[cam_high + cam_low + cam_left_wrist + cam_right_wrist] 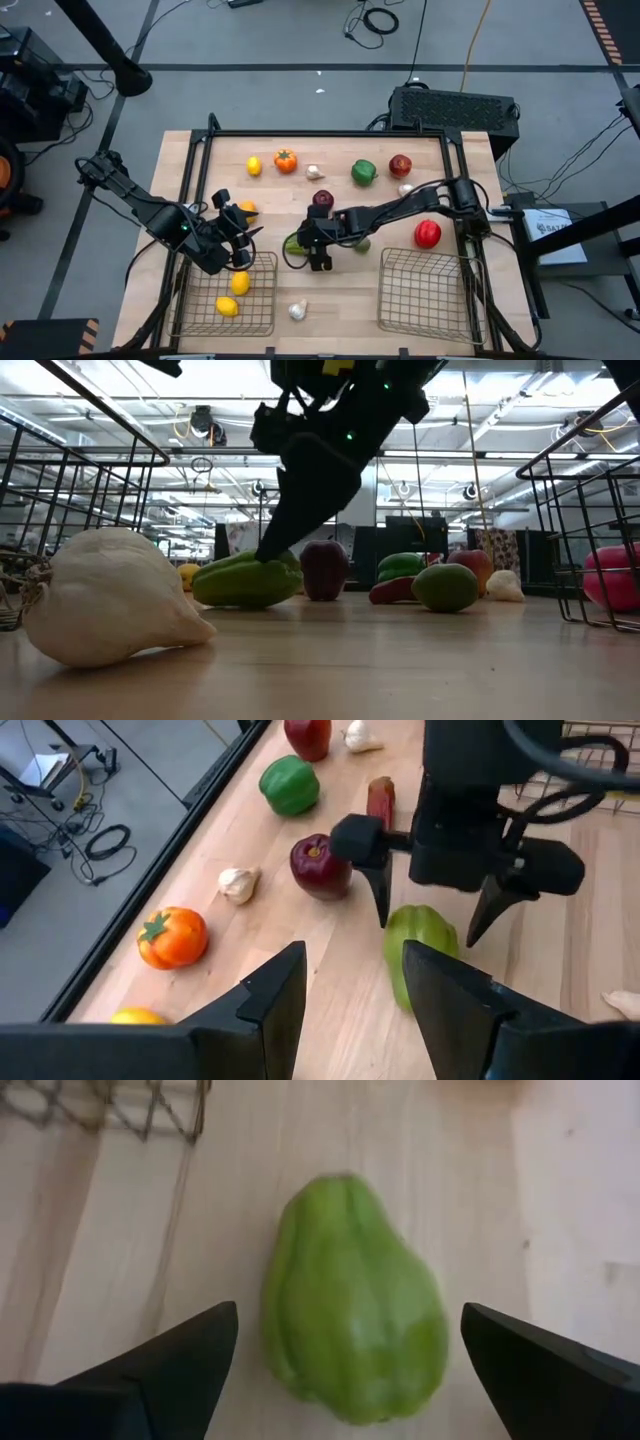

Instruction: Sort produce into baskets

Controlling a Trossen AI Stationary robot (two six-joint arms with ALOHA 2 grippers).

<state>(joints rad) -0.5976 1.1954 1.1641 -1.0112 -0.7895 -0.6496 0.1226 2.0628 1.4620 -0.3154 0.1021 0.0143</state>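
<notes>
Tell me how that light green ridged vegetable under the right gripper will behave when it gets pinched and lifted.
The green vegetable looks glossy and tapered, so it may slide out toward its narrow end. It lies on its side on the table and could rock or roll. The right gripper is open and straddles it; a squeeze across the widest part seems safest.

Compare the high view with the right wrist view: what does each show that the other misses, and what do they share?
Only the high view shows both baskets, the left basket holding two lemons, the right basket, the left gripper over the left basket's edge, and the scattered produce. Only the right wrist view shows the light green vegetable whole, lying between the wide-open fingers of the right gripper. Both show that vegetable and the right gripper over it.
</notes>
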